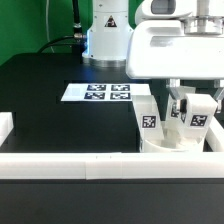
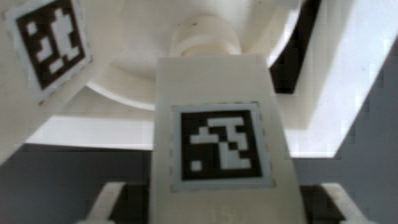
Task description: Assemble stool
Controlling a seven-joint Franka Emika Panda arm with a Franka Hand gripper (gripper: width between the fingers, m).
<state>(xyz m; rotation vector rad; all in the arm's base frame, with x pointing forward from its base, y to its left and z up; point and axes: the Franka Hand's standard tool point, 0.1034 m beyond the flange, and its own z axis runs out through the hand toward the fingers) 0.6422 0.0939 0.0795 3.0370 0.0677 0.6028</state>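
— How do the fingers stand?
— The gripper (image 1: pixel 183 102) has its fingers (image 2: pixel 116 205) either side of a tagged leg (image 2: pixel 221 140). The leg is clamped (dark slivers show beside it). The leg's far end meets the seat (image 2: pixel 125 95).
— And progress?
— A second leg (image 2: pixel 50 45) stands on the seat, which lies just beside the white bar (image 1: pixel 60 160). A third leg is in view too, so I'd judge the job past halfway

Down around 4 o'clock on the black desk (image 1: pixel 40 95) sits the round white seat (image 1: pixel 178 148), with a tagged leg (image 1: pixel 148 118) upright at its 10 o'clock side. The end effector (image 1: pixel 196 106) clamps a second leg (image 1: pixel 198 120) just beside it. The marker board (image 1: pixel 107 92) lies roughly centre.
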